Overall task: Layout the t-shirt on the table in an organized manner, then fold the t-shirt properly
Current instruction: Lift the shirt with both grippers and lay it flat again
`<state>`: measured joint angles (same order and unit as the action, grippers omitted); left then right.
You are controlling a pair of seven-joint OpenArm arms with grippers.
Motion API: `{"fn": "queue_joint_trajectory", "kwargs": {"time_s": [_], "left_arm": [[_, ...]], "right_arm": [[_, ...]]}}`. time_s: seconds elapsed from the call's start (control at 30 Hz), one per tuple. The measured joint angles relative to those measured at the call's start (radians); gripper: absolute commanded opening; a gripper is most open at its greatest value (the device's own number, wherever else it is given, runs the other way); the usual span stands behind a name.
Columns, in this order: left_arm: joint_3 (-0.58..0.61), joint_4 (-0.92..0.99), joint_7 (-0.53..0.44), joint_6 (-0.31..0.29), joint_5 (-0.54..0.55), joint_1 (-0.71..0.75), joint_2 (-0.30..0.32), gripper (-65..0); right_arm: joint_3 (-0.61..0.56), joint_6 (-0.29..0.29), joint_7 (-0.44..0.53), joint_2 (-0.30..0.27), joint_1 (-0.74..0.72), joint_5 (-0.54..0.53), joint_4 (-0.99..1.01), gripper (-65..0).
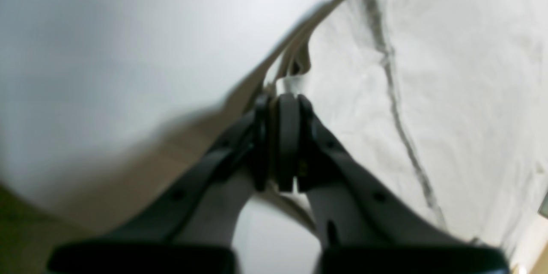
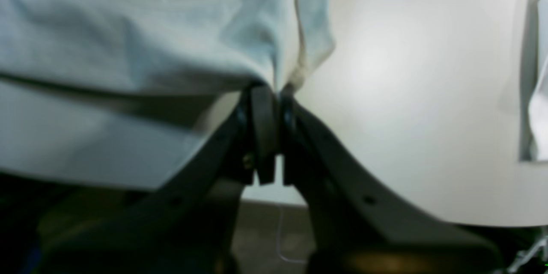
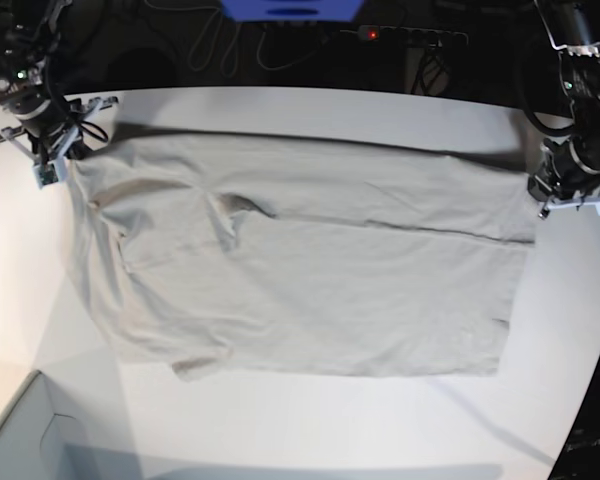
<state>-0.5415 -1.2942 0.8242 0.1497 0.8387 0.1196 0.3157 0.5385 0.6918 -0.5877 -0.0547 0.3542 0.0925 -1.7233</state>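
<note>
The t-shirt [image 3: 310,270] lies spread across the white table [image 3: 310,420], folded over along its far edge. The left tool [image 1: 278,98] is clamped on the shirt's edge at one far corner; the right tool [image 2: 274,92] is clamped on the cloth at the opposite far corner.

Soft, wrinkly grey-beige cloth, that t-shirt [image 3: 310,290], matt all over. The counter [image 3: 310,420] looks smooth, matt white. Both grippers' fingers [image 1: 287,137] look like dull black plastic.
</note>
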Motion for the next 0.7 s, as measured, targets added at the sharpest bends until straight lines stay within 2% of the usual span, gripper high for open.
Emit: {"fn": "queue_joint_trajectory", "kwargs": {"time_s": [0.1,0.47,0.6,0.7], "left_arm": [[0.0,-0.005,-0.002,0.0,0.002,0.033,0.0,-65.0],[0.0,-0.019,0.002,0.0,0.003,0.111,0.0,-65.0],[-0.066,-0.039,0.006,-0.001,0.008,0.115,-0.021,-65.0],[-0.117,-0.041,0.013,-0.003,0.003,0.116,-0.05,-65.0]], "right_arm": [[0.0,0.0,0.057,0.002,0.04,0.0,0.002,-65.0],[0.055,0.0,0.076,-0.027,0.048,0.0,0.042,-65.0],[0.054,-0.001,0.09,-0.046,0.048,-0.005,0.066,-65.0],[0.053,0.0,0.08,-0.039,0.046,-0.003,0.092,-65.0]]}}
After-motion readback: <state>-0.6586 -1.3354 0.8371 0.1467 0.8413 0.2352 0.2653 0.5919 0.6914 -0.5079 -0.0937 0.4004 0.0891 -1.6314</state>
